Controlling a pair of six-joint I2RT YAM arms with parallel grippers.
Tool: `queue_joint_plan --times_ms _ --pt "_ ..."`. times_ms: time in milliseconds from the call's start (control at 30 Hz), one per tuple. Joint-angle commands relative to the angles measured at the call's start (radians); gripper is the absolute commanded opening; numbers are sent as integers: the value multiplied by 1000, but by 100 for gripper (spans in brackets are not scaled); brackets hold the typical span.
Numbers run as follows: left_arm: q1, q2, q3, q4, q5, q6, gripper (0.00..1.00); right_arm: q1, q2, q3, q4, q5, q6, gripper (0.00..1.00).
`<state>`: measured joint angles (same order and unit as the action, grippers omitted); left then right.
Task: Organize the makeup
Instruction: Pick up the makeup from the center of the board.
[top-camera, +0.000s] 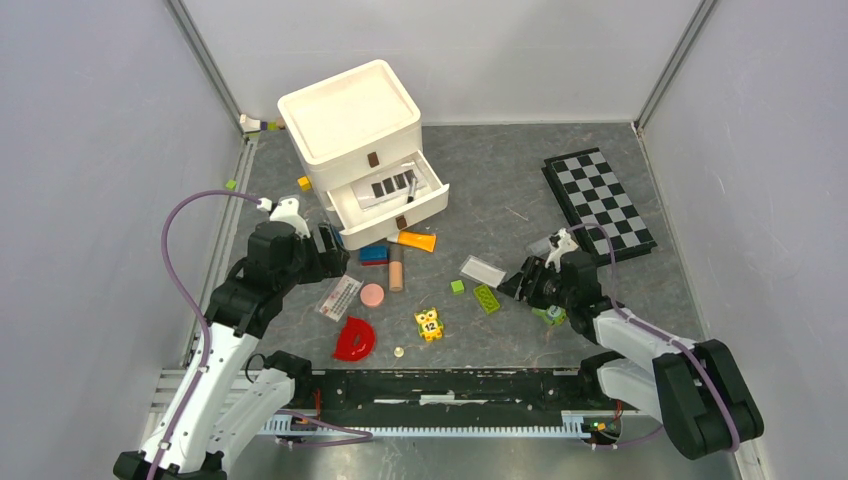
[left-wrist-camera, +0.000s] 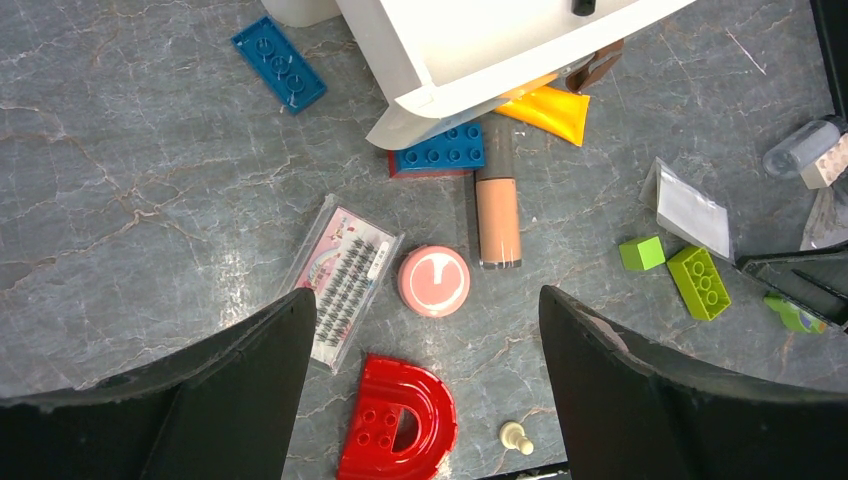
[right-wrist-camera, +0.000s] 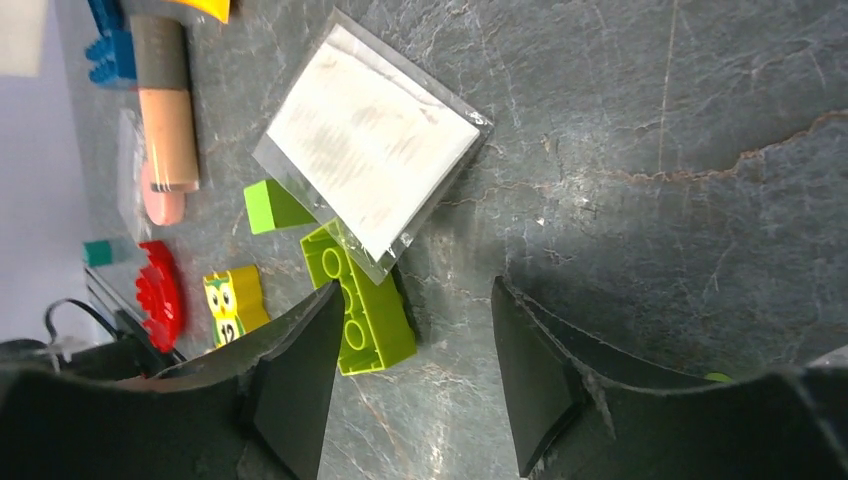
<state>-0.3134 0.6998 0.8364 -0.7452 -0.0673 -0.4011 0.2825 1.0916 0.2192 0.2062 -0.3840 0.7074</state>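
Left wrist: pink disc (left-wrist-camera: 433, 281) beside stick (left-wrist-camera: 497, 200)

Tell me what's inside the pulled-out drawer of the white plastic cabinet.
The open white drawer holds a pale flat card with a row of dark squares and a thin black pencil lying on it. Its back part sits under the cabinet, so anything there is hidden.

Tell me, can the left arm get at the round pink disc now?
Probably yes. The open left pincer looks down on the round pink disc, which lies flat with nothing over it; only the lash packet and beige stick lie close beside.
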Motion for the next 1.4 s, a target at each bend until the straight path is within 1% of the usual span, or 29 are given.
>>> queue_joint_plan --times_ms 0,133,267,367,433,600,700,767,833,900,1000,1233,1367 --pt "1 -5 0 40 8 7 88 4 -4 -63 149 47 160 64" --pt "0 -5 0 40 9 7 88 4 42 -106 282 36 288 65" --pt "0 1 1 40 10 8 88 4 115 -91 330 33 349 65" --pt "2 -2 1 40 10 8 88 5 173 -63 342 31 367 62" --pt "1 -5 0 40 6 8 88 4 209 -48 357 26 378 56" --pt "1 -11 0 40 4 8 88 3 260 -39 413 29 404 29" --pt "1 -8 0 40 3 8 88 4 277 -34 468 18 405 15" --pt "0 -6 0 40 4 8 89 5 274 -33 501 13 407 6" --pt "0 -7 0 40 4 8 89 4 261 -29 521 15 407 1" --pt "1 -9 0 40 4 8 89 4 241 -20 532 22 399 0" --pt "1 -12 0 40 1 8 89 4 199 19 493 40 360 0" --pt "2 -13 0 40 -1 7 89 4 115 215 235 98 173 0" --pt "0 -10 0 41 -1 5 89 11 112 389 115 96 46 0"
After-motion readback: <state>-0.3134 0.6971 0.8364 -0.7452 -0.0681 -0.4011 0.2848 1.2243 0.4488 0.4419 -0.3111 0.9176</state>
